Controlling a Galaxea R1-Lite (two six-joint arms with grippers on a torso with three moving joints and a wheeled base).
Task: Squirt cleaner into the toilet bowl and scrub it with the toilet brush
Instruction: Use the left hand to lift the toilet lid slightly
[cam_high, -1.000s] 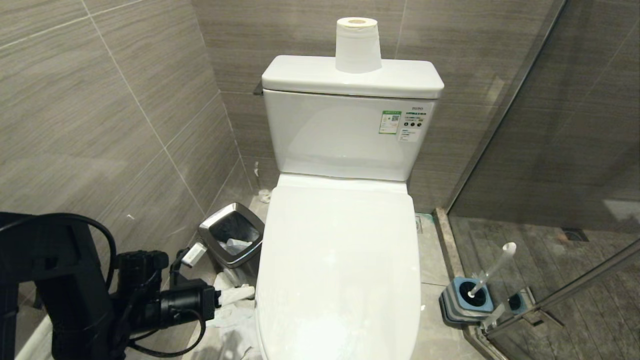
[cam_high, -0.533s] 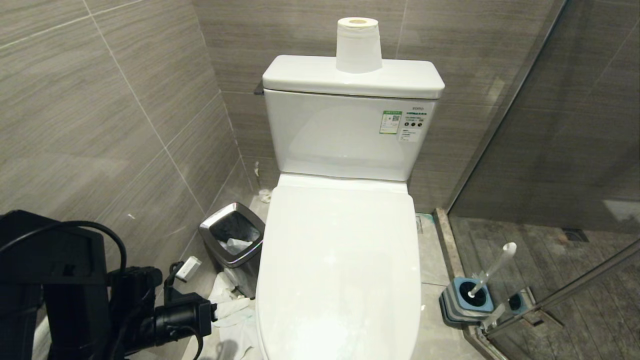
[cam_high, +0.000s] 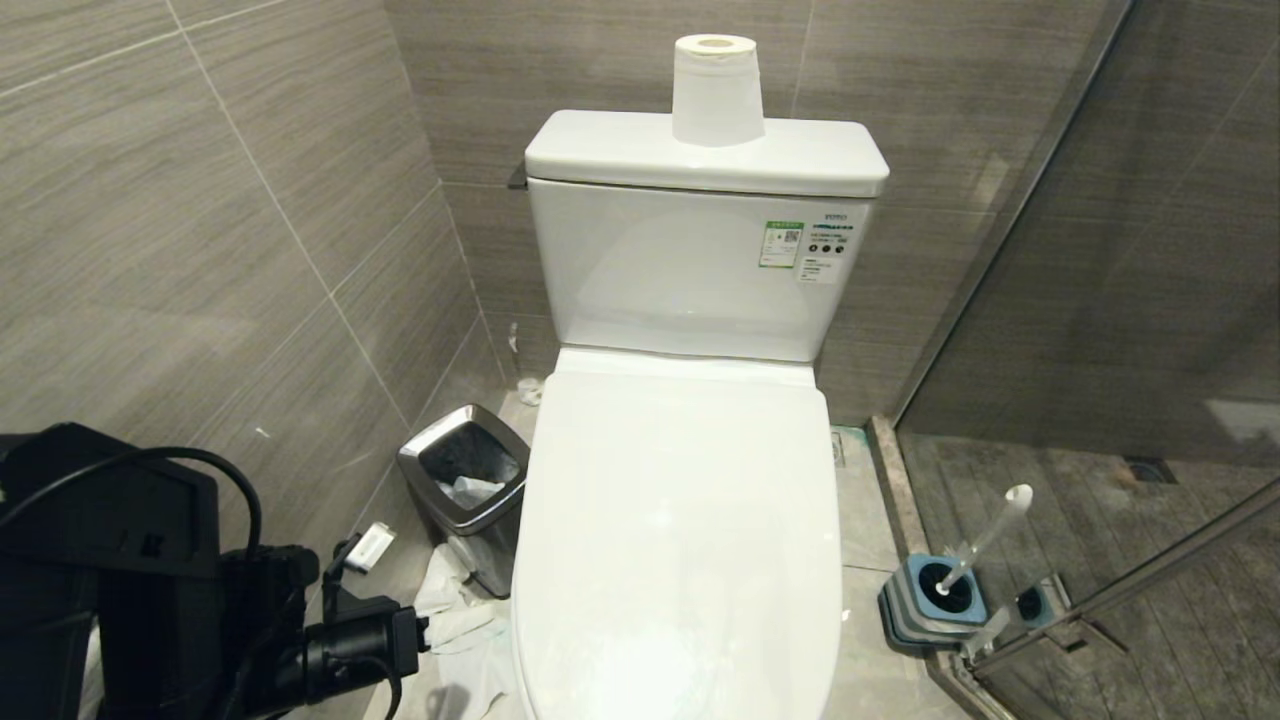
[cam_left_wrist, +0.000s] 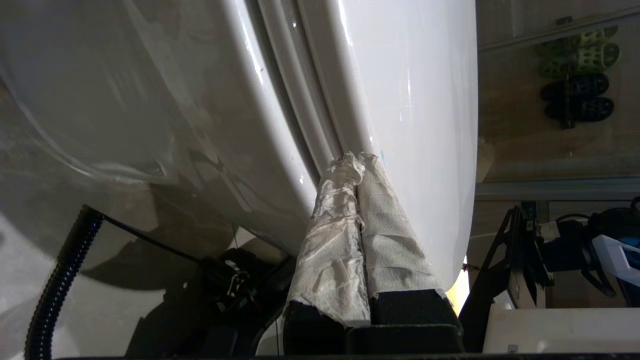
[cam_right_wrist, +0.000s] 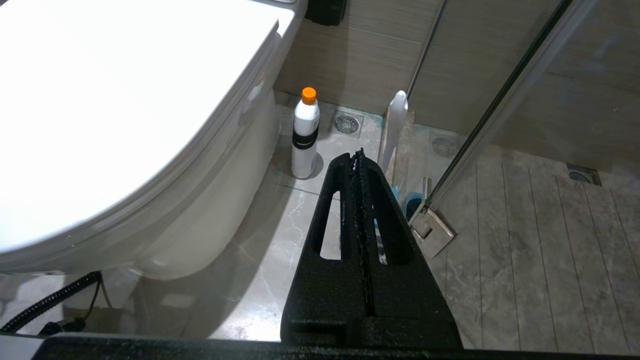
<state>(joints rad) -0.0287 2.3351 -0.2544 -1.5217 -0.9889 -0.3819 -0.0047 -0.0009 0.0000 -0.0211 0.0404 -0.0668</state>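
Beside the toilet's left front edge, from the head: left gripper (cam_high: 452, 622), paper-wrapped and clenched on nothing, level with the rim of the closed lid (cam_high: 680, 520). Off the toilet's right front corner, on the floor: toilet brush (cam_high: 985, 535) leaning in its holder (cam_high: 935, 600). On the tank front: a green-and-white label (cam_high: 781, 245), print too small to read, beside a brand mark reading, likely, TOTO.

From the left wrist: wrapped tips at the seam under the lid, against the toilet bowl (cam_left_wrist: 175, 125); touching or just short, cannot tell.

From the right wrist: right gripper (cam_right_wrist: 357, 155) pressed shut, empty, above the floor. Cleaner (cam_right_wrist: 305, 135) upright by the toilet's right side, no legible writing.

Judged step: raising the lid, ahead of any squirting. Calls next for wedging the tips under the lid edge and swinging it up without slipping off the gloss.
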